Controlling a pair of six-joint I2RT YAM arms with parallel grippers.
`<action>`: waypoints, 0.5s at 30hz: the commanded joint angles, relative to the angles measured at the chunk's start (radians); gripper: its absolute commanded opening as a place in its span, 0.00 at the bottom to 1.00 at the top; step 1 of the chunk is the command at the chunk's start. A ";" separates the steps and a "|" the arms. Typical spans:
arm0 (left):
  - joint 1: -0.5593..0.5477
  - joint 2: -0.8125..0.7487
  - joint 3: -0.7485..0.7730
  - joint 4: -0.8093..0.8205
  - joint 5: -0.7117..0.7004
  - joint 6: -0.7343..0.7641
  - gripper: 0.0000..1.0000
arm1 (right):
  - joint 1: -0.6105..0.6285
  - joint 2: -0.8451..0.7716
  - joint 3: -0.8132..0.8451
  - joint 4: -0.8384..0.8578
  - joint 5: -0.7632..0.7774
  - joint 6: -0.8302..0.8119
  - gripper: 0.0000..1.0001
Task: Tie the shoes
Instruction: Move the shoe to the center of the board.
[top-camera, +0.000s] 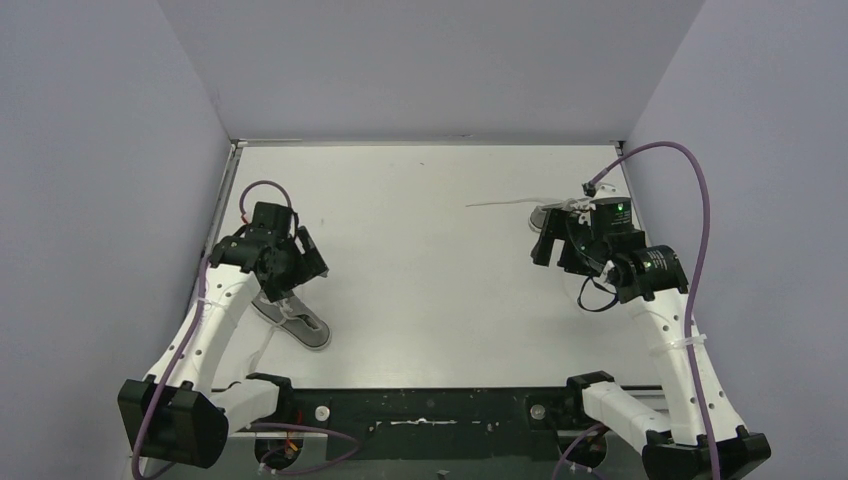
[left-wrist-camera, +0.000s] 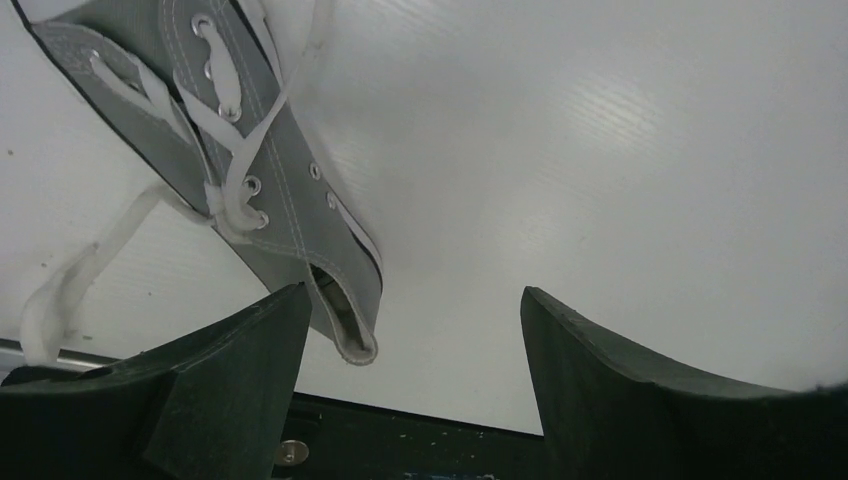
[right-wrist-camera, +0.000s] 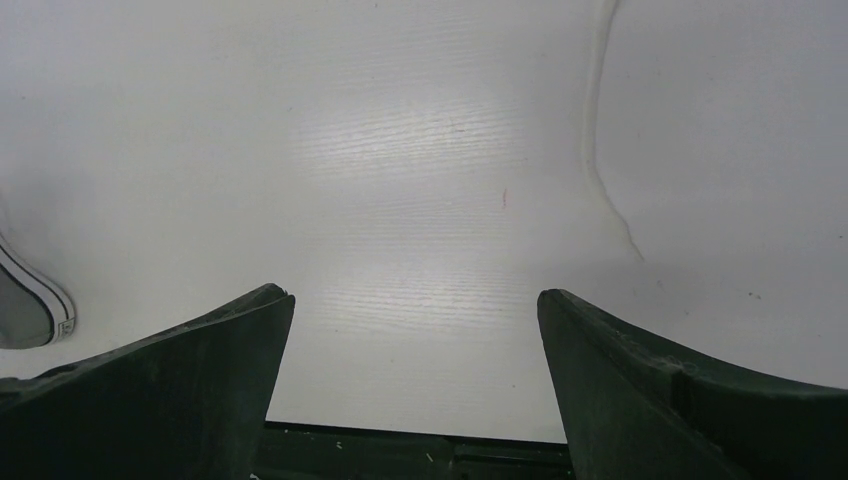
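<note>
The white table (top-camera: 430, 250) fills the space between 3 pale walls, with a black mounting rail (top-camera: 430, 412) along its 6 o'clock edge. The left arm (top-camera: 215, 320) rises from the rail's 7 o'clock corner and the right arm (top-camera: 690, 370) from the 5 o'clock corner, each trailed by a purple cable (top-camera: 702, 200). Of the 2 shoes, the left shoe (top-camera: 295, 320) lies at about 8 o'clock on the table, a grey canvas sneaker with a white sole edge. In the left wrist view this shoe (left-wrist-camera: 270, 190) sits toward 10 o'clock, its laces threaded through the eyelets but loose. The right shoe (top-camera: 553, 214) sits at about 2 o'clock near the far right corner, mostly hidden behind the right arm's wrist, and the left shoe's heel (right-wrist-camera: 25, 305) shows at 9 o'clock in the right wrist view. The left gripper (left-wrist-camera: 412, 292) hangs just over the left shoe's heel end, fingers spread wide with nothing between them. The right gripper (right-wrist-camera: 412, 293) has its fingers spread even wider over bare table, holding nothing. A white lace (top-camera: 505, 203) runs from the right shoe toward 9 o'clock, flat on the table. Another lace end (left-wrist-camera: 60, 290) trails from the left shoe.
</note>
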 joint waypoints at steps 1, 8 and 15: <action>-0.005 -0.023 -0.032 -0.070 -0.013 -0.073 0.71 | 0.003 0.002 0.047 0.009 -0.100 0.027 1.00; -0.006 0.071 -0.028 -0.106 -0.018 -0.124 0.52 | 0.027 -0.025 0.039 0.006 -0.094 0.008 1.00; 0.000 0.133 -0.071 -0.117 -0.027 -0.226 0.51 | 0.050 -0.050 0.031 0.014 -0.077 -0.001 1.00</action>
